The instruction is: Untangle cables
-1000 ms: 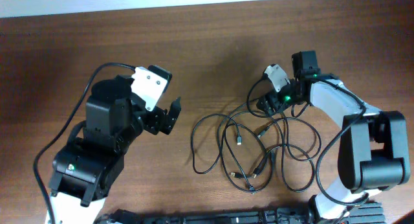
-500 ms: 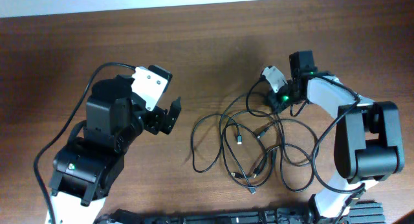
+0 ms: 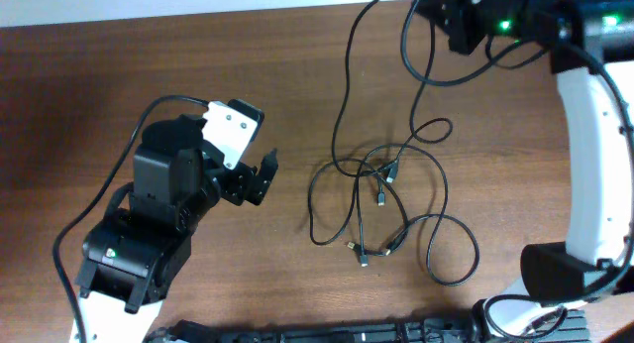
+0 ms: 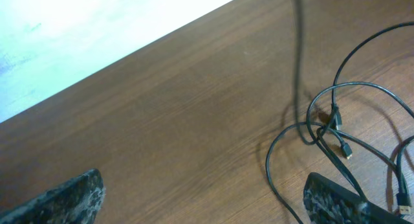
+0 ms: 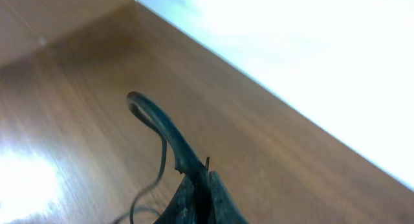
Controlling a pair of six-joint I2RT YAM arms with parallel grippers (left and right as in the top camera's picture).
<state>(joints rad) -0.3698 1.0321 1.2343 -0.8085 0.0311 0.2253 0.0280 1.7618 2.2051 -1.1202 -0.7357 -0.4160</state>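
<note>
The cables (image 3: 381,189) lie as a loose black tangle of loops and small plugs on the wooden table, right of centre. One strand (image 3: 345,75) rises from the tangle to my right gripper (image 3: 441,8), which is lifted high near the table's far edge. In the right wrist view that gripper (image 5: 197,180) is shut on a cable (image 5: 158,120) that loops out above its fingertips. My left gripper (image 3: 260,177) hovers open left of the tangle. In the left wrist view the cables (image 4: 336,120) lie just past the right finger (image 4: 336,201), and nothing is between the fingers.
The table's far edge (image 3: 198,14) meets a white surface. A black strip of equipment (image 3: 327,333) runs along the near edge. The right arm's white link (image 3: 594,155) arches over the table's right side. Bare wood (image 3: 99,75) lies at the far left.
My right gripper has shut on a cable at the tangle's upper edge and risen toward the far edge, pulling a long strand up and drawing the tangle tighter. The left arm has not moved.
</note>
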